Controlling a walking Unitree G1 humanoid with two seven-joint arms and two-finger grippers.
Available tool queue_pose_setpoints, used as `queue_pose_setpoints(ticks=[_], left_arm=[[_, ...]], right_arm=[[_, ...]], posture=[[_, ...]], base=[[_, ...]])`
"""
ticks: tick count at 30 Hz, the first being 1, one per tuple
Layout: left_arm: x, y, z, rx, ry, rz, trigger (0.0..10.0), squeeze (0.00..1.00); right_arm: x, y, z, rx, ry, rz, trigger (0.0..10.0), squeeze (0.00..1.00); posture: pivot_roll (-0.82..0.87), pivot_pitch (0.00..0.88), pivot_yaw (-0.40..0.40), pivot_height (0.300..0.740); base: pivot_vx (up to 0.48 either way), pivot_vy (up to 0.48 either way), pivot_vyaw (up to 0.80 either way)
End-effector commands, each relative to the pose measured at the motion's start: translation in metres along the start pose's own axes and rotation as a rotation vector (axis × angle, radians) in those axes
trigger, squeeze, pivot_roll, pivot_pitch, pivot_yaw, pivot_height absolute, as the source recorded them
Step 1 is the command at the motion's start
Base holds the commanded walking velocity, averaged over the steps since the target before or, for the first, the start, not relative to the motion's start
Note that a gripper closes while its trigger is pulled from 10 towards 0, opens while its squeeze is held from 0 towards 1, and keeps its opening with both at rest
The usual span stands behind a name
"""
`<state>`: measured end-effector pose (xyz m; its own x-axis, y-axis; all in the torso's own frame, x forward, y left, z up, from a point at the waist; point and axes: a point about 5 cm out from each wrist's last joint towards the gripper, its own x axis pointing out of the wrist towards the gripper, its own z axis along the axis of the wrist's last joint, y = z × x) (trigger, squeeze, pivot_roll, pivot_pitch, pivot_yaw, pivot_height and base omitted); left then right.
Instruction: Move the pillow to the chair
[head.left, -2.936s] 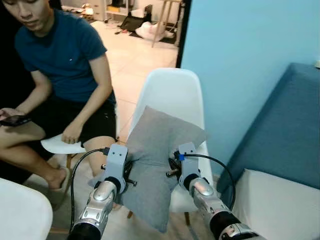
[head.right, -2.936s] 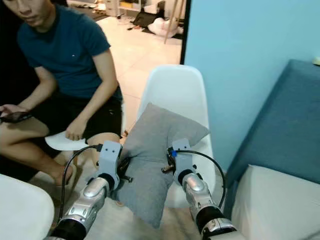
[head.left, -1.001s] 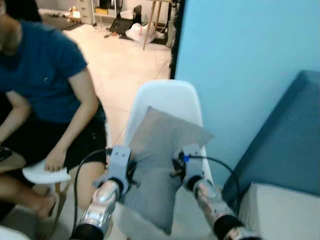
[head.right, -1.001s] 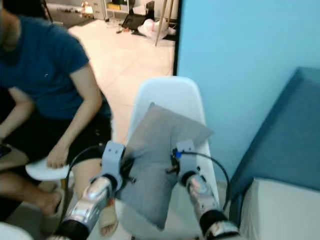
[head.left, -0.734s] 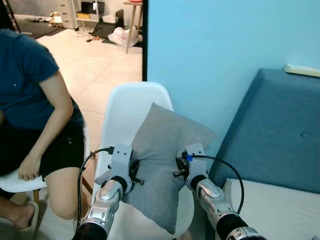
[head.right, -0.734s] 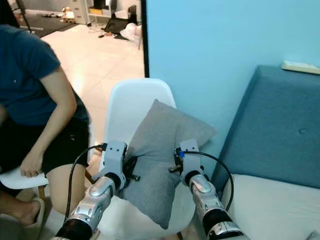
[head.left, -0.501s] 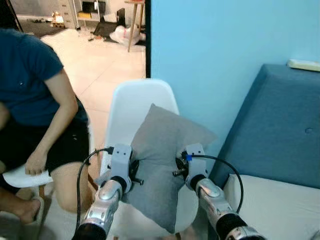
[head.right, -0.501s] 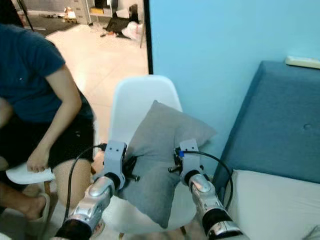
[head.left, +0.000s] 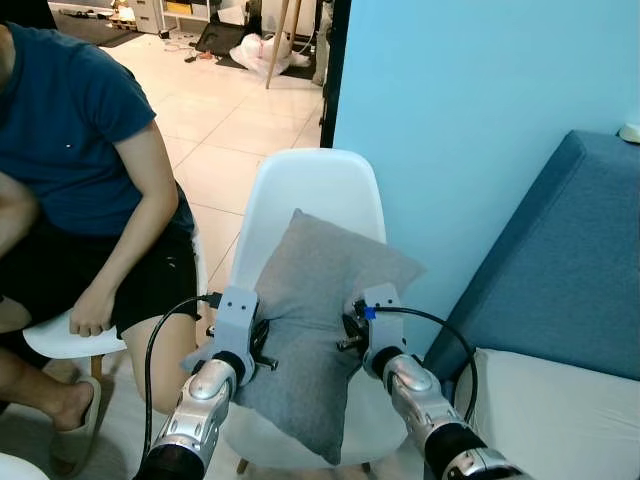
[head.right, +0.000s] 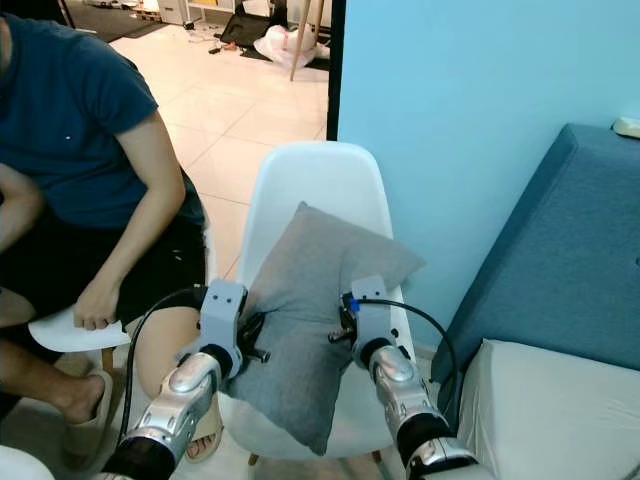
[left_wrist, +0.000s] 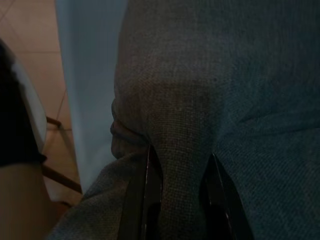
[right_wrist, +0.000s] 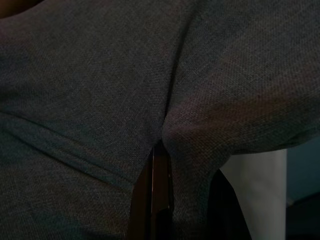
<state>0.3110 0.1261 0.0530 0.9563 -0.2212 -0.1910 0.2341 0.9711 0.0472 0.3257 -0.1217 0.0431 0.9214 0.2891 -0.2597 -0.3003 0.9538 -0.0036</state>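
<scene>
Pillow, grey, is held up between both hands directly in front of the white chair. It stands tilted on one corner: its top corner lies against the upper part of the chair back, its bottom corner hangs over the front of the seat. Whether that corner touches the seat cannot be told.

Left hand: clenched on a fold of the pillow's left edge. In the left wrist view both black fingers pinch a ridge of grey cloth between them; pale chair shell and tiled floor lie beyond.

Right hand: grasping the pillow's right edge at about mid-height. In the right wrist view one finger presses into a crease of the cloth, the other lies dark beside it, with cloth bunched between. A strip of white chair is seen past the pillow.

Both silver arms reach forward from below, black cables looping off each wrist mount.

Surroundings: a person in a dark blue shirt and black shorts sits on a second white chair to the robot's left, one hand resting near the knee. A blue wall stands behind the target chair. A blue sofa with a white cushion is to the right. The floor is pale tile.
</scene>
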Motion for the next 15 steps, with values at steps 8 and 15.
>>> queue_pose_setpoints(ticks=[8,15], left_arm=[[0.008,0.033,0.018,0.084,-0.038,0.119,10.0,0.00],[0.010,0.031,0.019,0.071,-0.044,0.106,10.0,0.00]], right_arm=[[-0.003,-0.024,0.000,0.068,0.016,-0.134,10.0,0.00],[-0.002,-0.024,0.002,0.075,0.012,-0.140,10.0,0.00]], posture=[[0.00,0.062,-0.028,0.710],[-0.01,0.068,-0.024,0.690]], base=[[0.000,0.000,0.00],[0.000,0.000,0.00]])
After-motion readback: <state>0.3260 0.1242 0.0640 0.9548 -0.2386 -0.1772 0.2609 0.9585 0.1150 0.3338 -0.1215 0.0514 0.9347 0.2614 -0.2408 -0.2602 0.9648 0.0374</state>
